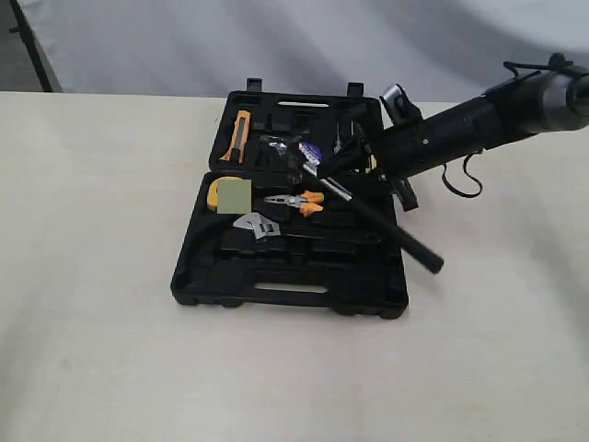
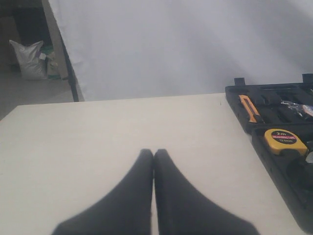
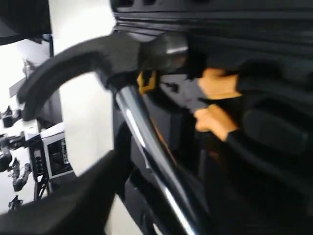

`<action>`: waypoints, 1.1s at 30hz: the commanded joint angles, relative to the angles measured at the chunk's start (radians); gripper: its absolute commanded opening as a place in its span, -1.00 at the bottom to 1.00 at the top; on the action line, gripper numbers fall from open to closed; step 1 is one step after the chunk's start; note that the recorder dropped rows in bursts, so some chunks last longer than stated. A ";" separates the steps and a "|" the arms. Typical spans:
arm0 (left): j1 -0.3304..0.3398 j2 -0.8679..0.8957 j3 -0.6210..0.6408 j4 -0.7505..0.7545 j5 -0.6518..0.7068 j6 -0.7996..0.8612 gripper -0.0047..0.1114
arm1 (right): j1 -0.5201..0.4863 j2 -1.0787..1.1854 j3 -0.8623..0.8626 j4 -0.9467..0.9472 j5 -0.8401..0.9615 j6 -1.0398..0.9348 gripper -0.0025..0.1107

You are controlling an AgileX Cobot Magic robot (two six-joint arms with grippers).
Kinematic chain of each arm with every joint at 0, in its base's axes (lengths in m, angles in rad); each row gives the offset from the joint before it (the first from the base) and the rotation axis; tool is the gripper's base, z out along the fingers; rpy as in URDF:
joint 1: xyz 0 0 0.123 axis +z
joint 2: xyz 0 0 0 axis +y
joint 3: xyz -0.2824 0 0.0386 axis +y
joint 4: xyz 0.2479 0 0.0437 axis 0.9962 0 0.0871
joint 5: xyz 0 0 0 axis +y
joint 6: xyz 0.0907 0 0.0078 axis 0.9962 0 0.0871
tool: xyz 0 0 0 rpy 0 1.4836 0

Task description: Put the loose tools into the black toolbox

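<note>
Chrome-shafted claw hammer beside right gripper, grip too blurry to call. Left gripper pressed together.

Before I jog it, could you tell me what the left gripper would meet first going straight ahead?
Likely nothing: the left gripper points across bare table, the toolbox off to its side.

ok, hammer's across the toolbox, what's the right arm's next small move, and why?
Probably close the right gripper on the hammer: it lies slantwise across the toolbox, head near the pliers, handle poking past the rim.
</note>
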 commanded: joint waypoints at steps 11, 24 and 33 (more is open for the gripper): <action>0.003 -0.008 0.009 -0.014 -0.017 -0.010 -0.89 | -0.130 -0.073 0.000 0.000 0.062 -0.096 0.48; 0.003 -0.008 0.009 -0.014 -0.017 -0.010 -0.89 | 0.137 -0.236 0.000 -0.370 -0.014 -0.240 0.48; 0.003 -0.008 0.009 -0.014 -0.017 -0.010 -0.89 | 0.381 -0.236 0.000 -0.975 -0.301 -0.030 0.48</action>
